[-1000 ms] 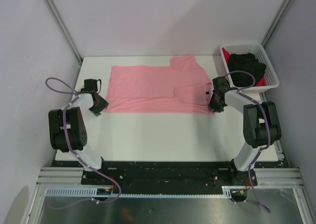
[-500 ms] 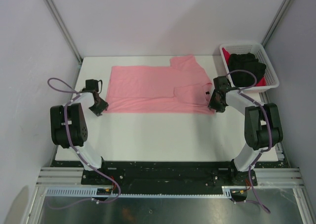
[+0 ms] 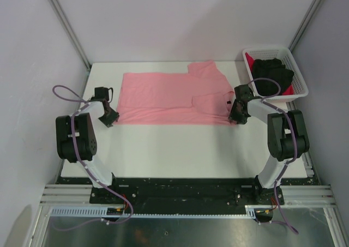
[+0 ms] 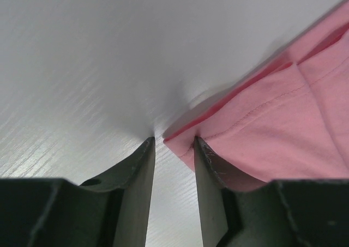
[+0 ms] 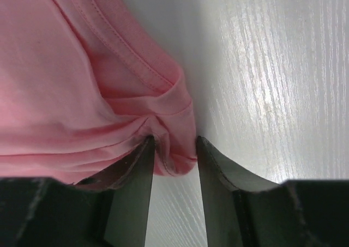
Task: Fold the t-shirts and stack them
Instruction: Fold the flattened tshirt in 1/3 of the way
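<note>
your two arms are standing at the near edge of the table (image 3: pixel 180 143), each one reaching forward to a near corner of the salmon-pink t-shirt (image 3: pixel 169 97); that shirt is lying flat and spread sideways across the far half of the surface, its hem end pointing toward the left edge and its collar end toward the right edge, with one sleeve folded in over the body.

your left gripper (image 3: pixel 109 119) is sitting low at the shirt's near left corner; in the wrist view the left gripper (image 4: pixel 174 140) is holding its jaws partly spread, bare table is showing between them, and the corner of the pink cloth (image 4: pixel 272 127) is just poking into the gap against one finger, so nothing is being pinched there.

your right gripper (image 3: pixel 238 116) is resting at the shirt's near right corner; in its wrist view a bunched fold of the pink cloth (image 5: pixel 65 83) is lying between the jaws of the right gripper (image 5: pixel 174 140); you cannot tell whether they are pressing on it.

the white basket (image 3: pixel 302 91) is sitting at the far right corner, carrying the black t-shirt (image 3: pixel 272 70) heaped over the red t-shirt (image 3: pixel 250 59).
</note>
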